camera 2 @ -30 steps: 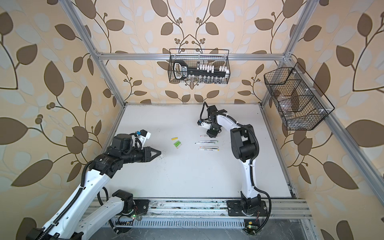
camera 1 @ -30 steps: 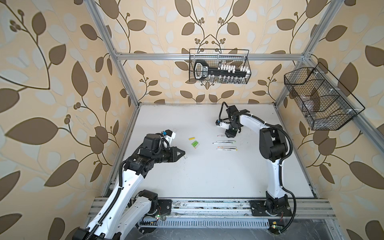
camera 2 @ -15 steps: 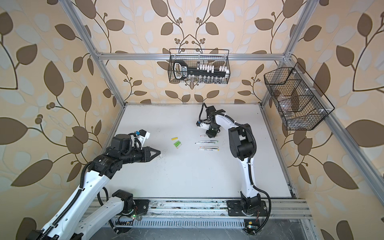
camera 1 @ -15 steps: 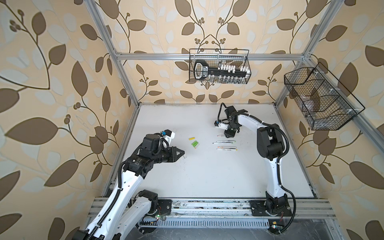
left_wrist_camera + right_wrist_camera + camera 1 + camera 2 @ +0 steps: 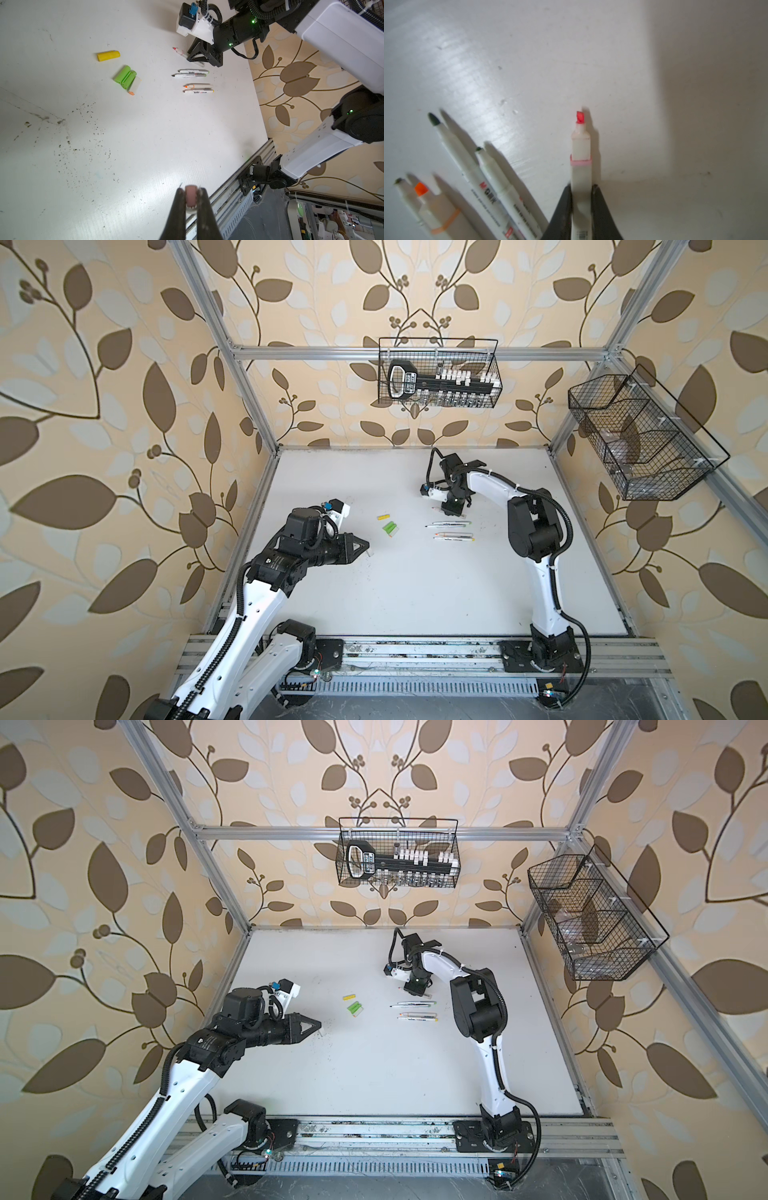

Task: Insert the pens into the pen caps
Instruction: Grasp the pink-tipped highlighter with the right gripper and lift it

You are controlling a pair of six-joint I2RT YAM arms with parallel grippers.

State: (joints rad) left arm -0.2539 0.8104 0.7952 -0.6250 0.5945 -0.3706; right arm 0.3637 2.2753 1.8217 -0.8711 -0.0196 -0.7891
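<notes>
**Progress:** no pen is capped yet; all five insertions remain.

**Pen in hand:** The red-tipped pen (image 5: 581, 145) is a slim pale plastic barrel with a pink collar and chisel tip. It sits slightly right of centre, apparently resting on the table (image 5: 415, 593), clamped by the right hand (image 5: 581, 188).

**Cap in hand:** The left hand (image 5: 191, 190), near left, is clenched on a stubby pale pink cap (image 5: 190, 197).

**Loose items:** Four more pens (image 5: 198, 85) lie in two pairs just nearer. Left of them lie a yellow cap (image 5: 108, 55), two glossy green caps (image 5: 122, 75) and one white cap (image 5: 136, 85).

**Surface:** matt white, scuffed.

I look down on a speckled white tabletop (image 5: 415, 593) boxed in by beige leaf-papered walls (image 5: 124, 364) and an aluminium frame (image 5: 316, 353), with a black wire basket (image 5: 457, 339) on the back bar and a second basket (image 5: 669, 485) at the right.
</notes>
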